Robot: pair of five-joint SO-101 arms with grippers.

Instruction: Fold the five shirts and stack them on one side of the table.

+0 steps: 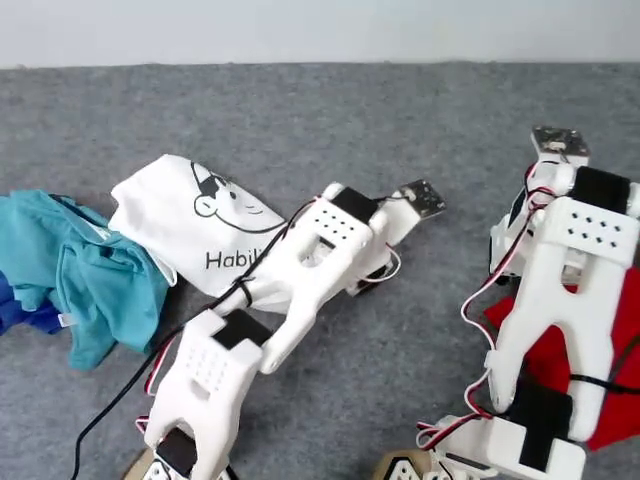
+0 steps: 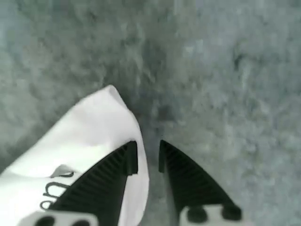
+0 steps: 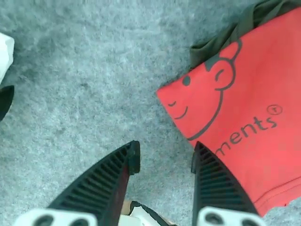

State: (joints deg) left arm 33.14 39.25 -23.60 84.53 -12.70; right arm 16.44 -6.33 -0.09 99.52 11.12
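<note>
Five soft, rumpled shirts lie on the fuzzy grey table [image 1: 400, 120]: white shirt [image 1: 180, 220], teal shirt [image 1: 85, 270] and blue shirt [image 1: 15, 308] toward 9 o'clock, red shirt [image 1: 620, 410] at 4 o'clock. The right wrist view adds an olive shirt [image 3: 244, 23] at its edge. The left hand [image 2: 146, 153] is barely parted over the white hem, and the right hand [image 3: 165, 153] is part open and empty.

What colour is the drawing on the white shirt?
Black, on the white shirt; clearest in the high view.

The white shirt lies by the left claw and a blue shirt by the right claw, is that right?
Not quite. By the right gripper lies a red shirt, not a blue one, as the right wrist view shows. The white shirt does lie by the left gripper.
</note>
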